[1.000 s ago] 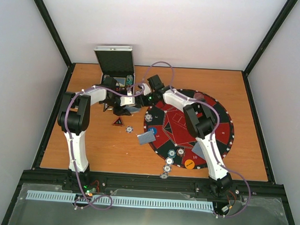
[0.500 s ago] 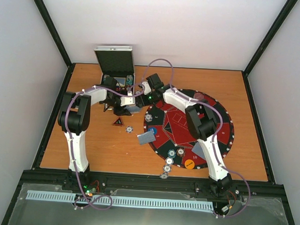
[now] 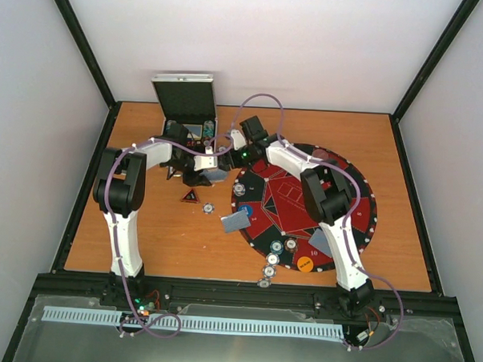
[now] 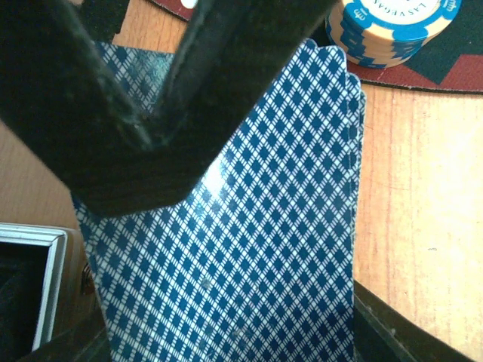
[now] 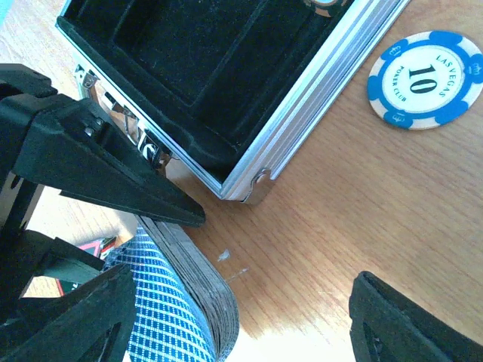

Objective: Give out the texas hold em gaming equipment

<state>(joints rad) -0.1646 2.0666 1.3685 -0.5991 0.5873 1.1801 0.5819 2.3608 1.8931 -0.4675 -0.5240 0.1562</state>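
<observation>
Orange-brown wooden table, boxed in by white walls and a black frame. A round red-and-black mat is laid at the table's 3 o'clock. An open metal-rimmed case is stood at 11 o'clock. Loose chips are scattered at the mat's 7 o'clock edge, with an orange disc on the mat just beside them.

The deck of cards is found at the case's 5 o'clock corner, clamped between the closed-down fingers of the left gripper. Its blue diamond back is seen plainly only in the left wrist view, with a stack of blue chips on the mat edge at 1 o'clock.

The case's black lining is shown best by the right wrist view. There a single blue chip, lying on the wood, is read "LAS VEGAS POKER CLUB 10".

The right gripper is spread wide beside the deck. It appears to hold nothing, and its tips are seen near the picture's bottom.
</observation>
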